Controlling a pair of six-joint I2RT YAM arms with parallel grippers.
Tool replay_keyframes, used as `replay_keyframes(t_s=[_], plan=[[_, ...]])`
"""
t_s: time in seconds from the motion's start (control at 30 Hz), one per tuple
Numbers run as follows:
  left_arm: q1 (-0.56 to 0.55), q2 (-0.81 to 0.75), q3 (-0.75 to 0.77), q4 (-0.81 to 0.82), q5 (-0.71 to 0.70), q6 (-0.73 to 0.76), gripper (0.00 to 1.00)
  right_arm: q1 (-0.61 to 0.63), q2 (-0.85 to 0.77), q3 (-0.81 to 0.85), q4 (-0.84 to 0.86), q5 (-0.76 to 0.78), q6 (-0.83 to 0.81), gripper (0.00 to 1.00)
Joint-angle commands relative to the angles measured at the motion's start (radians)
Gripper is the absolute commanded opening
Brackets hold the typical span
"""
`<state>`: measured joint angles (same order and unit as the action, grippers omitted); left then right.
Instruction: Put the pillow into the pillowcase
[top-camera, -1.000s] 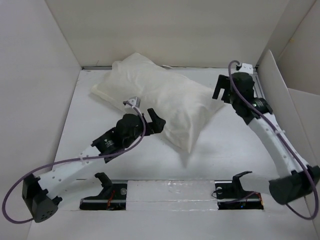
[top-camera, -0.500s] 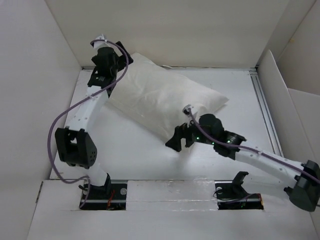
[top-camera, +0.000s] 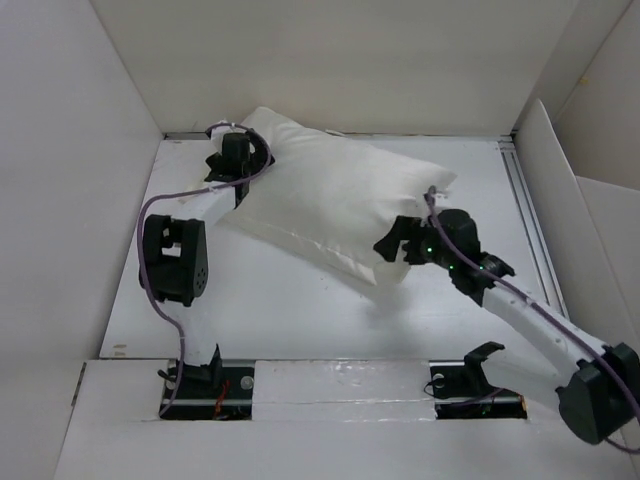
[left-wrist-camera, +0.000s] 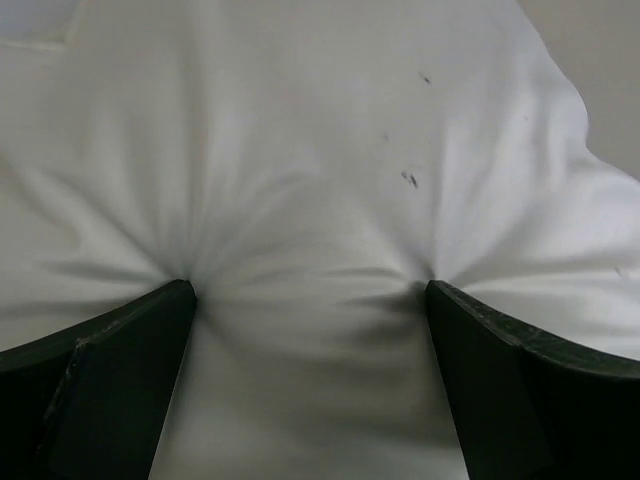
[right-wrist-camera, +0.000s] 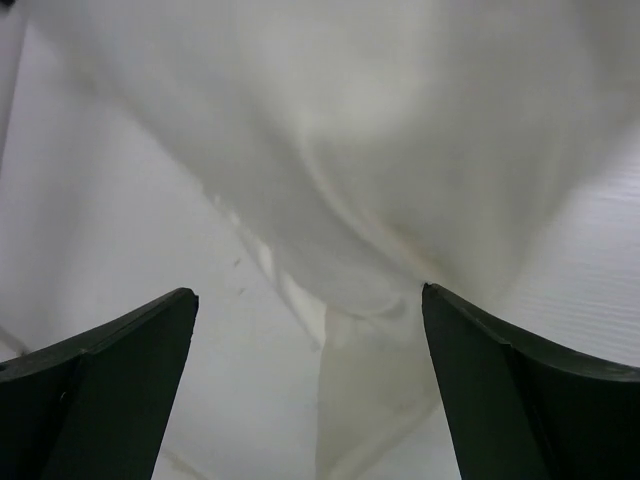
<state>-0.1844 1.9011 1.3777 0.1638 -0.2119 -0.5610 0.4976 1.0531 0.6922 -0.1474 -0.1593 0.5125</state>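
Slanting far-left to near-right, pillow (top-camera: 330, 205) separates gaping, empty left gripper (top-camera: 255, 160) and right gripper (top-camera: 392, 246)

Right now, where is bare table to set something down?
Widest: the near strip of table between the pillow and the arm bases. Smaller: the far right corner, between pillow and side rail. Crowded: the pillow's far left end at the left gripper and its near right corner at the right gripper.

A robot lab cell: plain white panel walls (top-camera: 330, 60) boxing in a white table (top-camera: 290, 300).
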Motion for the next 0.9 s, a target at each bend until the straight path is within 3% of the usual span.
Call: replay_keyframes(t_s=[0.0,0.07,0.17,0.23,0.37,0.43,0.6,0.67,0.87], plan=[[-0.065,-0.134,-0.178,0.000,0.015,-0.105,1.00,-0.132,-0.087,0.042,-0.125,0.132,-0.021,1.00],[-0.131,-0.256,-0.324,0.060,0.037,-0.123,1.00,-0.230,-0.078,0.105,-0.136,0.080,-0.070,1.00],[-0.220,-0.358,-0.408,0.072,0.025,-0.169,1.00,-0.336,0.042,0.211,-0.172,0.000,-0.152,1.00],[-0.337,-0.457,-0.491,0.086,-0.027,-0.204,1.00,-0.376,0.115,0.251,-0.204,-0.040,-0.184,1.00],[-0.484,-0.586,-0.606,0.056,-0.121,-0.272,1.00,-0.418,-0.008,0.233,-0.170,-0.178,-0.163,1.00],[-0.506,-0.672,-0.617,-0.001,-0.145,-0.283,1.00,-0.404,-0.098,0.222,-0.158,-0.197,-0.154,1.00],[-0.506,-0.885,-0.612,-0.165,-0.292,-0.272,1.00,-0.321,-0.284,0.323,-0.351,-0.129,-0.203,1.00],[-0.454,-0.937,-0.582,-0.194,-0.281,-0.243,1.00,-0.291,-0.326,0.334,-0.385,-0.141,-0.203,1.00],[-0.454,-1.010,-0.493,-0.322,-0.279,-0.214,1.00,-0.246,-0.511,0.343,-0.484,-0.241,-0.232,1.00]])
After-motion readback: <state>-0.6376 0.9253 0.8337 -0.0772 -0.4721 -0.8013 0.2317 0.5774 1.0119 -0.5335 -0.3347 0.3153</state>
